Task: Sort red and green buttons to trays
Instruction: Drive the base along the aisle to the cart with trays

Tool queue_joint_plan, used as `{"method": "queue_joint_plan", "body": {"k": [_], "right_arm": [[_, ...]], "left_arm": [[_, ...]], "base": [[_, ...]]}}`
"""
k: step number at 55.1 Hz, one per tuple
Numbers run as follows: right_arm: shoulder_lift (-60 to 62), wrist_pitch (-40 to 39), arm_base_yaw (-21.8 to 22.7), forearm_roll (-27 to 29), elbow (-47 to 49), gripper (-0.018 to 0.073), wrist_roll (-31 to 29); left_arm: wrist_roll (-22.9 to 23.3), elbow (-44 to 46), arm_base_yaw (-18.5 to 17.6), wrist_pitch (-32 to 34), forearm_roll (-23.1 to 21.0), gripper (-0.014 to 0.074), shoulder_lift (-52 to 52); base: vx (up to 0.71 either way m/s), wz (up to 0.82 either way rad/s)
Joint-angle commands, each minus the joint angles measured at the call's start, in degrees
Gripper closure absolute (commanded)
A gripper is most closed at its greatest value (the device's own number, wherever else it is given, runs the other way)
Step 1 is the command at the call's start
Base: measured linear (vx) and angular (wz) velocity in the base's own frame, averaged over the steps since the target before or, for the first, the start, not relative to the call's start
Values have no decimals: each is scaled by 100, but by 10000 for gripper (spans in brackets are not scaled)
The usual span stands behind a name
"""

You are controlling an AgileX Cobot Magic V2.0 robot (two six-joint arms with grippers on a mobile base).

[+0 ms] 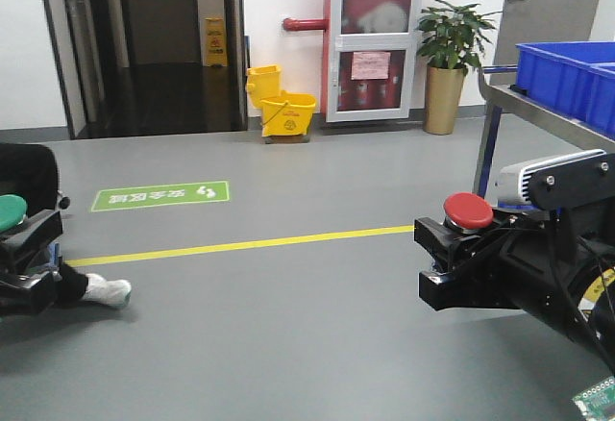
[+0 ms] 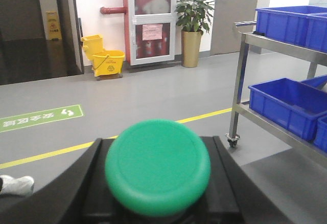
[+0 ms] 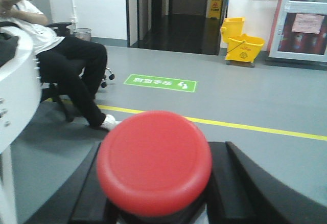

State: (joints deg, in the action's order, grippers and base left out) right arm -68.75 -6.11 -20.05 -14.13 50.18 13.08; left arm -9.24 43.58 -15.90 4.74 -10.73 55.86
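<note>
- gripping the green button (image 2: pixel 157 166), the left gripper (image 1: pixel 29 260) has its black jaws closed in on it from 9 and 3 o'clock in the left wrist view. the glossy cap faces the camera and hides most of the base below it.
- in the front view that gripper sits at the 9 o'clock edge, above the floor (image 1: pixel 288 344), with the green cap on top of it.
- the right gripper (image 1: pixel 444 260) pinches the red button (image 3: pixel 154 161) the same way, jaws tight on either side. it shows at 3 to 4 o'clock of the front view with the red cap turned upward.
- a corner of a green circuit board (image 1: pixel 601 400) pokes in at 5 o'clock of the front view.
- a white shoe (image 1: pixel 108 292) rests on the floor just to the 3 o'clock side of the left gripper. it belongs to a seated person (image 3: pixel 66 60) in black trousers.
- a yellow line (image 1: pixel 250 244) crosses the floor from 9 to 3 o'clock, beyond both grippers.
- past the line, at 10 o'clock, lies a green floor sign (image 1: pixel 160 195).
- a metal cart (image 2: pixel 239 81) stands at 3 o'clock of the left wrist view, with blue crates (image 2: pixel 283 106) on its shelves.
- against the far wall a yellow mop bucket (image 1: pixel 279 104) stands at 12 o'clock. a red-framed cabinet (image 1: pixel 373 37) and a potted plant (image 1: pixel 450 56) stand toward 1 o'clock.
- a yellow warning sign (image 1: pixel 213 41) stands in the dark doorway at 11 o'clock.
</note>
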Motion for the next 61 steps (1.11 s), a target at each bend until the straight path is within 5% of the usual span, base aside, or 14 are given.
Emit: {"method": "queue_joint_plan", "body": {"k": [1,61], "right_arm": [[168,-501,17,17,213,569,-3],[168,-501,17,17,213,569,-3]], "left_arm": [[14,200,-32,522,-17,596,-78],[14,200,-32,527,-17,596,-78]], "base": [[44,-17],[42,-28]]}}
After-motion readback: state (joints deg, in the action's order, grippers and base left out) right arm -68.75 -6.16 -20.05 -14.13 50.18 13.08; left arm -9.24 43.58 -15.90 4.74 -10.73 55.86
